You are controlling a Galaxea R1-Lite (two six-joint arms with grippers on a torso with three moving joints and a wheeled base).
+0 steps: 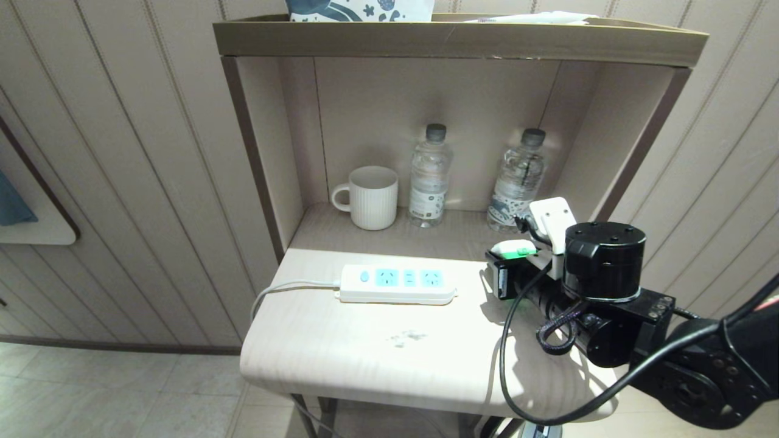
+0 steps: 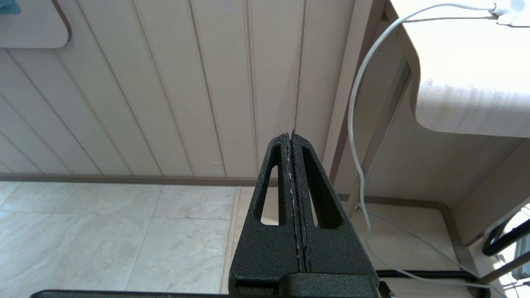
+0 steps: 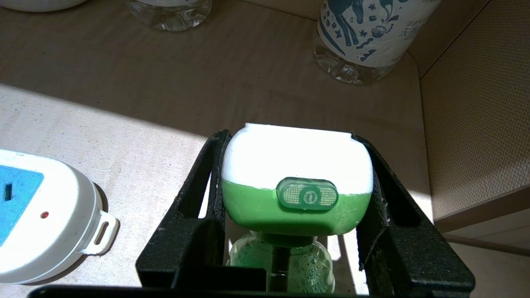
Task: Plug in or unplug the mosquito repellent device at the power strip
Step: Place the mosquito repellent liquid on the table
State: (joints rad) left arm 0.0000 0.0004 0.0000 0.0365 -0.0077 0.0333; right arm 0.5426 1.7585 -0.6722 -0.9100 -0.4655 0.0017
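Note:
My right gripper [image 1: 508, 263] [image 3: 290, 138] is shut on the mosquito repellent device [image 1: 515, 248] [image 3: 296, 174], its black fingers pressed on both sides of the white-and-green head. The green liquid bottle [image 3: 304, 267] hangs below the head. The device is held over the right part of the table, a short way right of the power strip [image 1: 395, 284] [image 3: 39, 219]. I cannot tell whether it touches the tabletop. The strip lies flat with its light-blue sockets bare and its white cord [image 1: 277, 289] running off to the left. My left gripper [image 2: 291, 136] is shut, empty and parked low beside the table.
At the back of the shelf niche stand a white ribbed mug [image 1: 372, 198] and two clear water bottles [image 1: 429, 176] [image 1: 517, 180]. The niche's side walls [image 1: 608, 152] close in on the right. The strip's cord [image 2: 356, 124] hangs down the table's left side.

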